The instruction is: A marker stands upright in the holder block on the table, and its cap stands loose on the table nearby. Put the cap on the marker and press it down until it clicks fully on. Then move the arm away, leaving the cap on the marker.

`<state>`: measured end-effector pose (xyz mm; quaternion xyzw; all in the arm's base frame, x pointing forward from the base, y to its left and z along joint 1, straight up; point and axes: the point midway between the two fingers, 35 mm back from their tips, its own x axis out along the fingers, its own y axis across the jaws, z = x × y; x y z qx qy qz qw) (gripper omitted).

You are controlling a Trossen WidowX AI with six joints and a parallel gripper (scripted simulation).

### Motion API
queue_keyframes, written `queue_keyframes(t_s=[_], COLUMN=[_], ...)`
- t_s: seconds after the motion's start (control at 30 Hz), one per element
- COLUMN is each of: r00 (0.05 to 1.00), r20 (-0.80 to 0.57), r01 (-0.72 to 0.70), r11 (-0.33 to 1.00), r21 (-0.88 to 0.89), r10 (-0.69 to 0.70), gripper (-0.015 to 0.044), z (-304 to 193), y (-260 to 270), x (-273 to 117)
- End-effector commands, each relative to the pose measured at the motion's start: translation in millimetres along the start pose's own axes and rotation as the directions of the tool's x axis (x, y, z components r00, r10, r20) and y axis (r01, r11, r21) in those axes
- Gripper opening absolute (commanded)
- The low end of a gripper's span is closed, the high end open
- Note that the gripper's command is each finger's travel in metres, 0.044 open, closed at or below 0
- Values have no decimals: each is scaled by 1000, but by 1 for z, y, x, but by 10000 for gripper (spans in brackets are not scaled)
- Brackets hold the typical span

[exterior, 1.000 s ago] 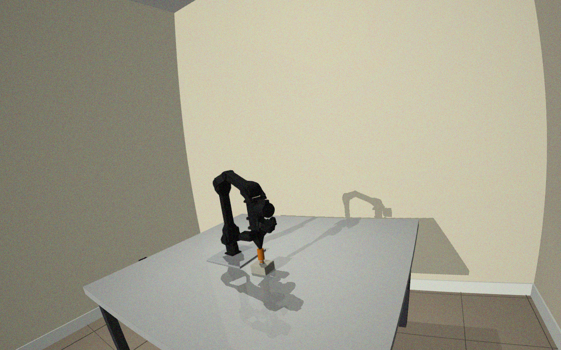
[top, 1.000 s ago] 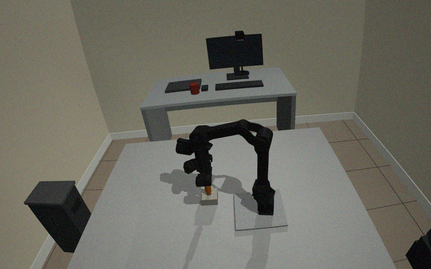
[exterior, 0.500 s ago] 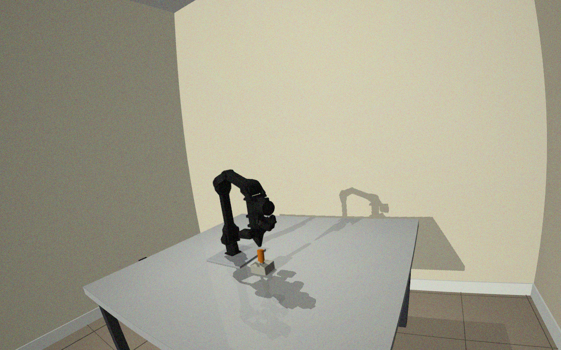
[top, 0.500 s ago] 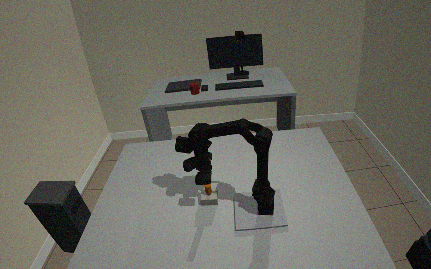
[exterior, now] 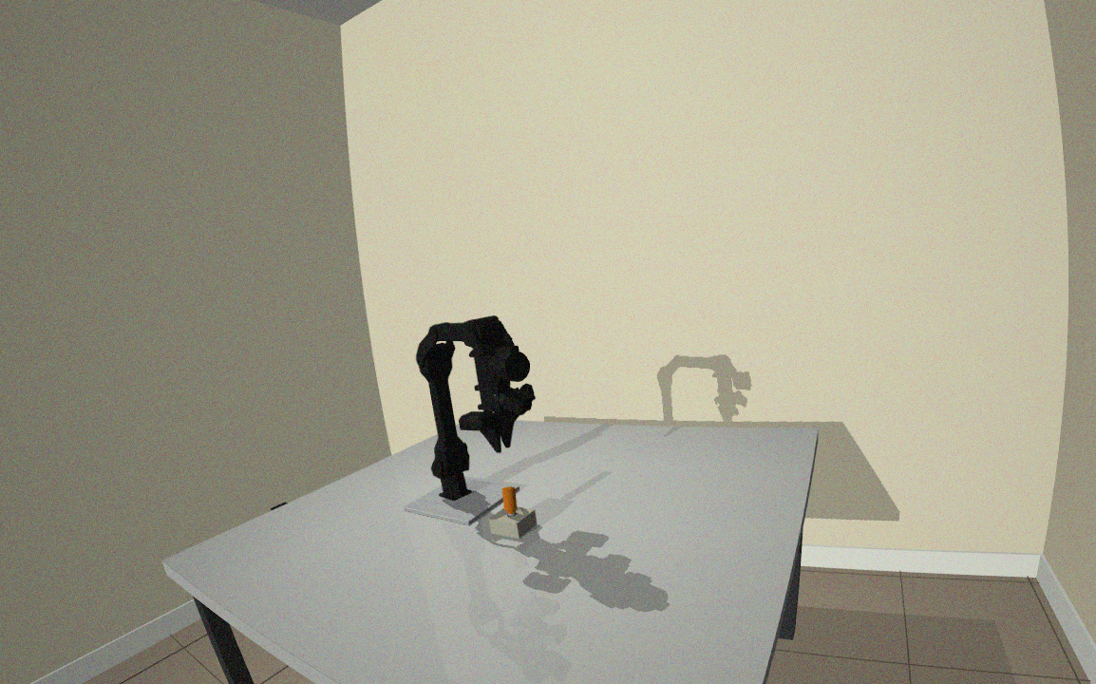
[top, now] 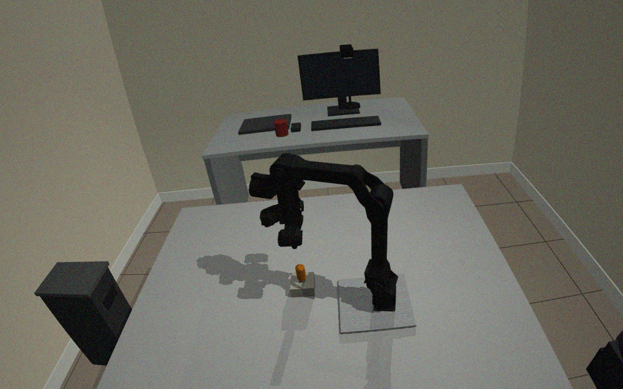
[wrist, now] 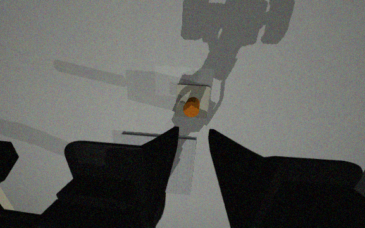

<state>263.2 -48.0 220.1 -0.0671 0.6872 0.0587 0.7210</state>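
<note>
The holder block (top: 302, 288) sits near the middle of the pale tabletop (top: 473, 300), well away from every edge; the nearest neighbour is the arm's flat base plate (top: 391, 323), just beside it on the side toward the arm's column; the remaining surface around the block carries only shadows. The orange cap (top: 300, 272) sits on the marker, which stands upright in the block; the marker's own body is hidden beneath the cap, and whether the cap is pressed fully home cannot be told from these views. The arm (top: 376, 217) arches up from the plate and bends over, so that the fingers (top: 293, 245) hang well above the cap with open air between; in the exterior view they (exterior: 500, 442) sit higher than the cap (exterior: 508, 498) and a little toward the base. From the wrist view the two dark fingers stand partly apart, roughly a third of their range, holding nothing and touching nothing; the cap (wrist: 191, 107) shows past their tips, standing on the block (wrist: 201, 92).
</note>
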Motion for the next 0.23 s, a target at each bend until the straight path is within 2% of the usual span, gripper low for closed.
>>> queue_keyframes(t_s=[0.0,0.2], r00=[1000,1000], r20=[-5,-5], r01=[-2,-2], r11=[1000,1000], r21=[0,0], r10=[2,2], gripper=[236,394], z=[0,0], y=[0,0], x=[0,0])
